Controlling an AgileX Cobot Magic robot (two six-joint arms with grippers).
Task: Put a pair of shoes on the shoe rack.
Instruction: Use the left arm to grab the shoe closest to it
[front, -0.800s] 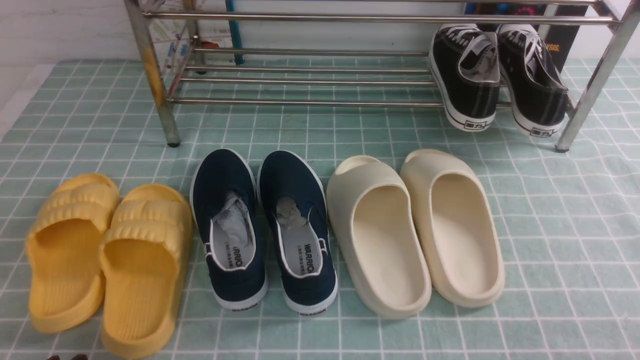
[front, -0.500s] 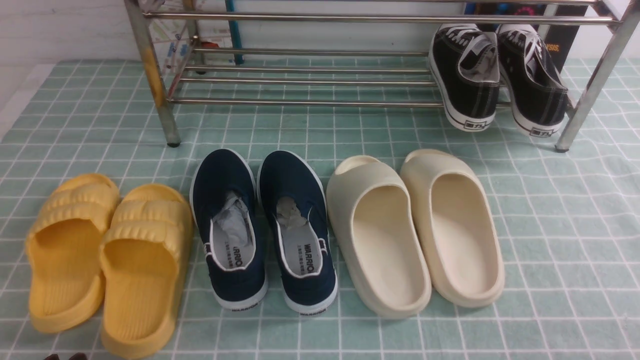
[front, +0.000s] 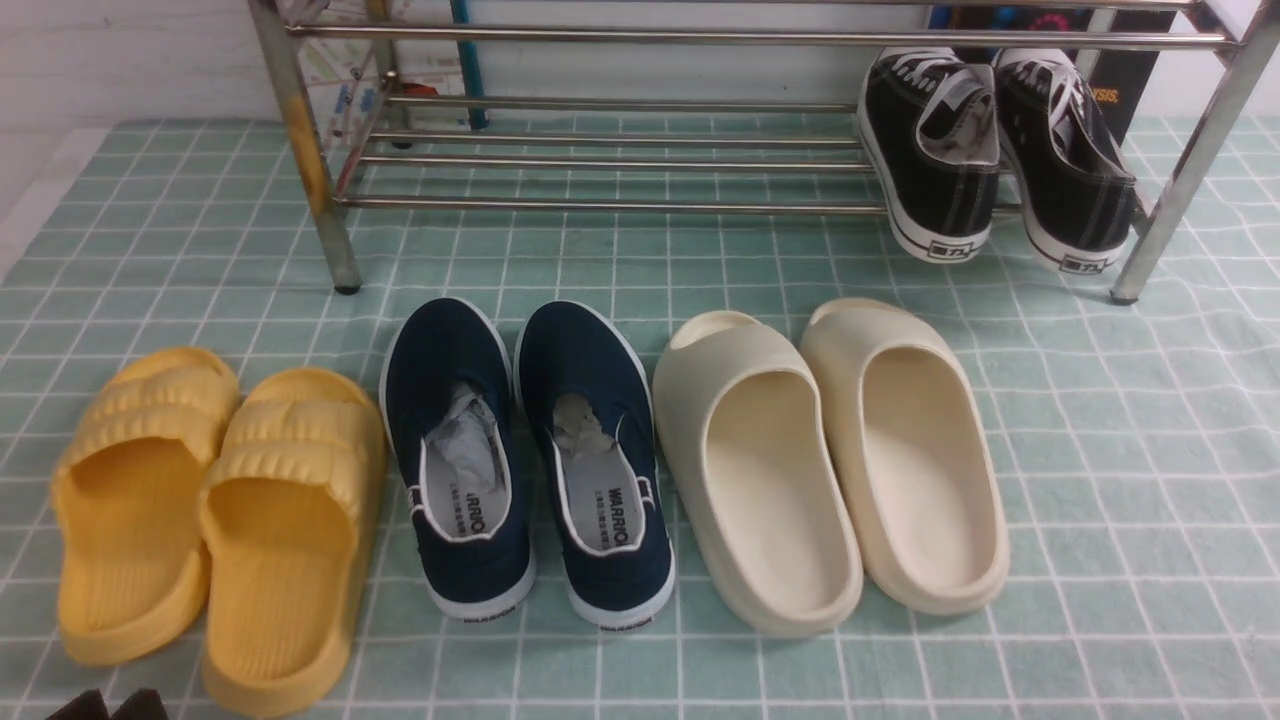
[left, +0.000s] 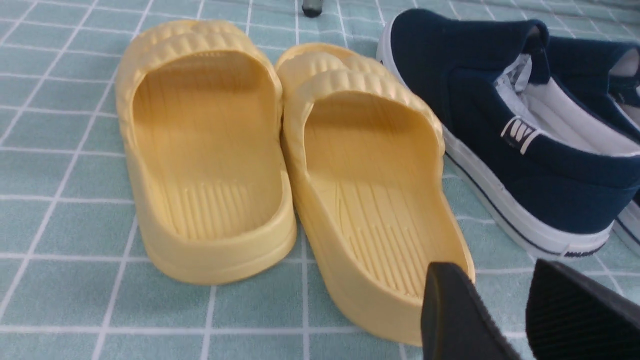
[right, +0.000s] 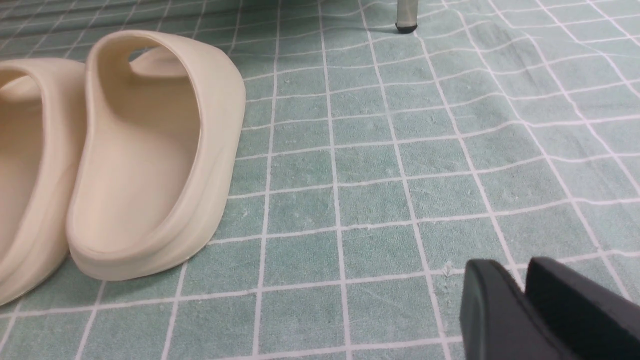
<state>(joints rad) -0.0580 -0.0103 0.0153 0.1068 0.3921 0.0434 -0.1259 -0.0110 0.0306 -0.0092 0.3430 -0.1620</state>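
Observation:
The pair of shoes, navy slip-ons with white soles and paper stuffing, stands side by side on the checked cloth: one shoe (front: 445, 365) on the left, its mate (front: 580, 365) on the right, toes toward the shoe rack (front: 600, 206). The chrome rack stands behind them, its low shelf bare on the left. My left gripper (front: 105, 706) peeks in at the bottom left corner. In the left wrist view it (left: 492, 270) is open and empty, hovering behind the heel of a yellow slide, with a navy shoe (left: 480, 100) to the side. My right gripper (right: 512, 270) is partly open over bare cloth.
Yellow slides (front: 210, 520) lie left of the navy pair, cream slides (front: 830, 450) right of it. Black lace-up sneakers (front: 935, 150) sit on the rack's lower shelf at the right. A rack leg (right: 406, 15) stands ahead of the right gripper.
The left gripper's tips have come further into the front view at the bottom left corner. The shoes and slides have not moved.

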